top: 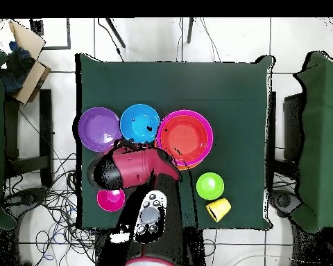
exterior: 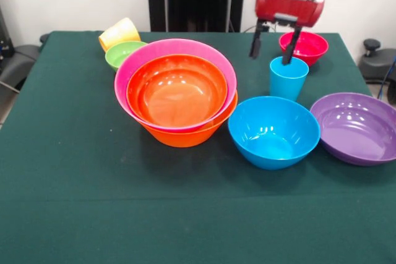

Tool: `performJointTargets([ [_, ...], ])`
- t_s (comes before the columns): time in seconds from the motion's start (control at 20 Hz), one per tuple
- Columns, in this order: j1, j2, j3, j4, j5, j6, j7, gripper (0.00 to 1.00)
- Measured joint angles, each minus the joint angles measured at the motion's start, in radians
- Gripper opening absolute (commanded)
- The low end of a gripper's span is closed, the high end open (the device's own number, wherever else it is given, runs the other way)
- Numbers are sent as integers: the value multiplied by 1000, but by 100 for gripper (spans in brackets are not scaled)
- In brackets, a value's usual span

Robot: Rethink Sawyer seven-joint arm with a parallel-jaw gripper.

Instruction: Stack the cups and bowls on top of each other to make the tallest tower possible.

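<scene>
The tower [exterior: 176,94] stands left of centre: a large orange bowl with a pink bowl [exterior: 133,69] and a red-orange bowl nested inside; from overhead the tower [top: 185,137] sits mid-table. A light blue cup [exterior: 288,77] stands upright behind the blue bowl [exterior: 274,131]. My gripper [exterior: 273,44] hangs open just above and in front of this cup, nothing held. A purple bowl [exterior: 356,127], small magenta bowl [exterior: 304,46], small green bowl [exterior: 124,54] and a tipped yellow cup [exterior: 119,33] lie apart. Overhead, my arm [top: 134,166] hides the blue cup.
The green table [exterior: 93,202] has open cloth along its front. Overhead, the purple bowl [top: 98,129], blue bowl [top: 139,122], magenta bowl [top: 111,199], green bowl [top: 209,185] and yellow cup [top: 218,208] ring the arm. Chairs flank the table; a cardboard box [top: 23,52] sits off it.
</scene>
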State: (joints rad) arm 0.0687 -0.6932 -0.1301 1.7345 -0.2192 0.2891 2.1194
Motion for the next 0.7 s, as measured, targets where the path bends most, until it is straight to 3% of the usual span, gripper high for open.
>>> performJointTargets([
  [0.7,-21,85,-36,-37,0,-39,0,100],
])
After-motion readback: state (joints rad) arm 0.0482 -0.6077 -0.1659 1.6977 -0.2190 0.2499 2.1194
